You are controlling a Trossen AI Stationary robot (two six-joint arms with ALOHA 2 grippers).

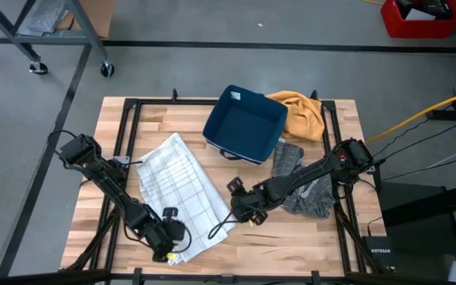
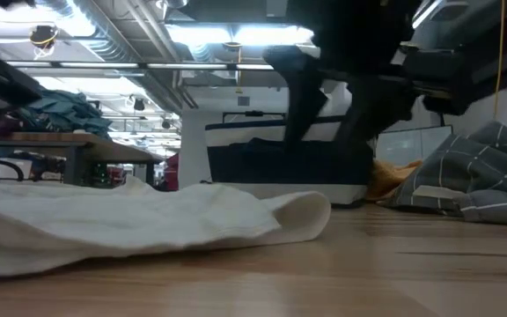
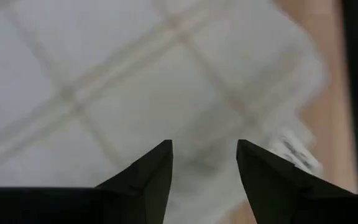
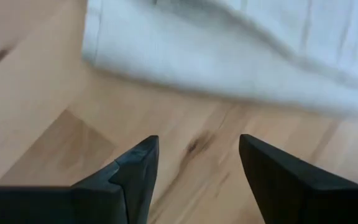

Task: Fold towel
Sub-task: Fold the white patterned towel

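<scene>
Well, you can spot a small tag on the white towel (image 3: pixel 303 152) in the left wrist view, but its writing is too blurry to read, and a box off the table's near right corner has writing too small to make out. Your towel (image 1: pixel 176 194) lies flat on the wooden table (image 1: pixel 291 237), on the left half. It is folded into a long shape, and its long side runs slantwise from left of the blue bin (image 1: pixel 244 125) down and rightward toward the middle of the near edge. Your left gripper (image 1: pixel 169 237) sits over the towel's near end, with its two fingers (image 3: pixel 148 180) apart and nothing between them but the cloth below. Your right gripper (image 1: pixel 240 207) is just beside the towel's right edge, over bare wood. Its fingers (image 4: pixel 135 177) are wide apart and hold nothing; the towel's edge (image 4: pixel 229 56) lies just ahead of them. A grey checked cloth (image 1: pixel 303 186) lies under the right arm, and a yellow cloth (image 1: pixel 303 115) sits beside the bin.
</scene>
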